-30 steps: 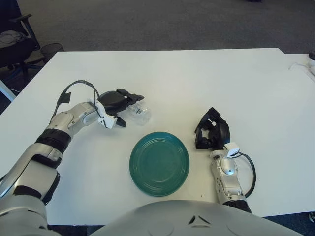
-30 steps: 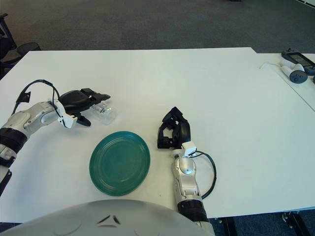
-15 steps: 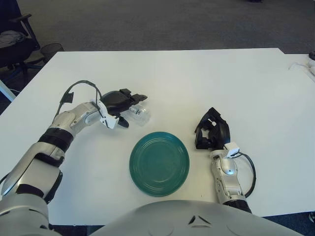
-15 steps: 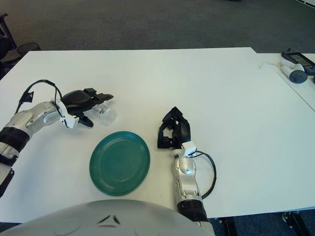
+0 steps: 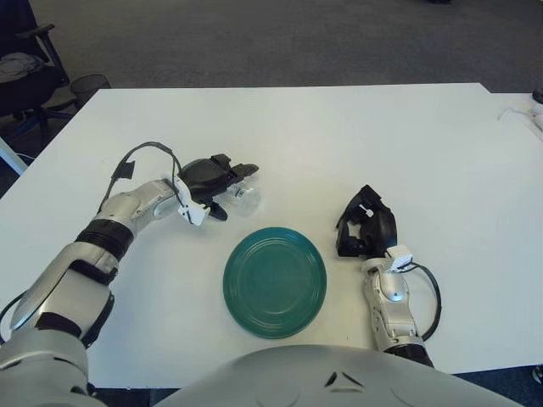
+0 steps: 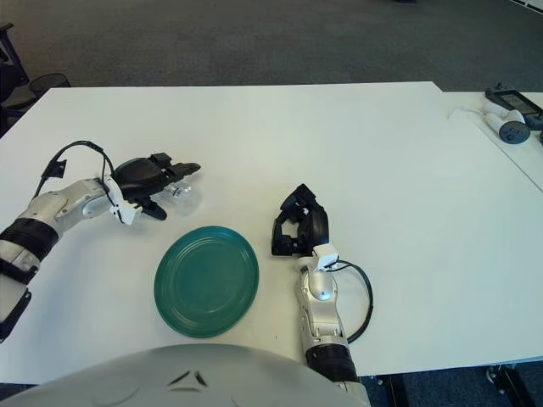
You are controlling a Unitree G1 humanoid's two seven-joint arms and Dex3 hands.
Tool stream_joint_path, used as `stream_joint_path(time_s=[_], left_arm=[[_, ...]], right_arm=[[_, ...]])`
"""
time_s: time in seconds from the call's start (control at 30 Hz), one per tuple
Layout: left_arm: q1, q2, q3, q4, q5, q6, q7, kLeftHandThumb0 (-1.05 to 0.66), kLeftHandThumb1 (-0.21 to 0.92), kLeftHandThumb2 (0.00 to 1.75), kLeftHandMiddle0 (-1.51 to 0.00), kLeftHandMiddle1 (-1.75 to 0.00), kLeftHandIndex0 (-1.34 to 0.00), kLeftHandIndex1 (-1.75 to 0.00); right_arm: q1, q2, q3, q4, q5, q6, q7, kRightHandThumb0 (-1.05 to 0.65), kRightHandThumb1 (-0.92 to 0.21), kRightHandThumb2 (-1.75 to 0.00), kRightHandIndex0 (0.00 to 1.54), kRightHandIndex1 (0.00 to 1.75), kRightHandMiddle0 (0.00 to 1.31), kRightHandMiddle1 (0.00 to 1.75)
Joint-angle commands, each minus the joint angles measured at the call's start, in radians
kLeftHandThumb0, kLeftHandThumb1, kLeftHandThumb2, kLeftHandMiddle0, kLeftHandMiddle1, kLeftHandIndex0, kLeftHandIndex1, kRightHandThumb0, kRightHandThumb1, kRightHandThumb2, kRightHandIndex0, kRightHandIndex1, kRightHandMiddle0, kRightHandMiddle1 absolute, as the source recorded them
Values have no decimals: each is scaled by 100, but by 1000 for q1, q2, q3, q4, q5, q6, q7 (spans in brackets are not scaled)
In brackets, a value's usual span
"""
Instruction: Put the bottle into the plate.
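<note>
Our left hand (image 5: 214,176) reaches to the small clear bottle (image 5: 241,195), fingers spread on either side of it and not clasped around it; since a second ago it has slid a little further along the counter (image 5: 339,136) toward the bottle, which has kept its spot just beyond the upper left rim of the green plate (image 5: 275,281). Our right hand (image 5: 365,224) sits curled and empty just right of the plate, unchanged.

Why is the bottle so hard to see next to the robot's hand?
In both eye views the bottle is clear plastic on a white table, so it blends in; the dark left hand covers part of it.
</note>
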Motion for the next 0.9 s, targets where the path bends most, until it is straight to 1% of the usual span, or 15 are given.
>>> stream_joint_path(time_s=[0.0, 0.03, 0.1, 0.13, 0.17, 0.2, 0.23, 0.27, 0.3, 0.33, 0.4, 0.43, 0.53, 0.67, 0.87], left_arm=[[18, -35, -60, 31, 62, 14, 60, -89, 83, 21, -30, -118, 0, -54], [21, -47, -75, 41, 77, 25, 82, -87, 83, 21, -31, -119, 0, -58], [27, -69, -106, 71, 108, 54, 131, -81, 83, 23, -33, -127, 0, -82], [29, -80, -121, 87, 123, 70, 156, -79, 82, 26, -34, -135, -2, -94], [30, -95, -139, 112, 141, 93, 188, -74, 77, 36, -34, -149, -3, -115], [29, -105, -153, 131, 153, 109, 212, -70, 71, 48, -39, -158, -10, -131], [26, -119, -170, 163, 168, 132, 246, -68, 68, 52, -41, -162, -12, -137], [25, -139, -190, 203, 190, 172, 297, -58, 64, 65, -46, -166, -27, -145], [23, -151, -205, 232, 203, 198, 335, -47, 56, 78, -49, -168, -34, -145], [14, -171, -233, 278, 234, 244, 411, -30, 44, 98, -55, -170, -45, -145], [-3, -193, -271, 335, 265, 289, 501, -16, 23, 128, -68, -172, -57, -152], [-10, -209, -292, 373, 277, 316, 549, -10, 15, 140, -73, -173, -62, -154], [-17, -232, -321, 435, 278, 365, 635, -4, 0, 163, -84, -174, -67, -165], [-19, -250, -326, 495, 239, 379, 732, -1, -5, 172, -88, -175, -68, -171], [-27, -277, -332, 555, 206, 376, 826, 0, -6, 174, -89, -175, -67, -174]], right_arm=[[78, 28, 1, 116, 5, 57, -5, 0, 1, -164, 92, 158, 63, 175], [79, 28, 1, 116, 4, 57, -6, 0, 1, -164, 92, 158, 63, 175], [80, 29, 2, 116, 1, 56, -10, 0, 1, -164, 92, 158, 63, 175], [80, 30, 3, 116, 0, 56, -12, 0, 1, -164, 92, 159, 63, 175], [80, 30, 3, 116, -1, 55, -13, 0, 1, -164, 92, 159, 63, 175], [80, 30, 3, 116, -2, 55, -14, 0, 1, -164, 92, 159, 63, 175], [80, 30, 3, 116, -2, 54, -14, 0, 1, -164, 92, 159, 63, 175], [81, 30, 3, 117, -1, 53, -14, 0, 1, -164, 92, 159, 63, 175], [82, 30, 4, 115, -2, 53, -14, 0, 1, -164, 92, 159, 63, 175], [84, 31, 4, 113, 0, 53, -13, 0, 1, -164, 92, 159, 63, 175], [86, 32, 4, 111, 2, 54, -12, 0, 1, -164, 92, 158, 63, 175], [87, 32, 3, 110, 3, 55, -12, 0, 1, -164, 92, 158, 63, 175], [90, 31, 0, 105, 6, 57, -12, 0, 1, -164, 92, 158, 63, 175], [92, 29, -2, 102, 8, 58, -11, 0, 2, -164, 92, 159, 64, 175], [96, 27, -4, 96, 8, 58, -13, 0, 2, -165, 92, 159, 64, 175]])
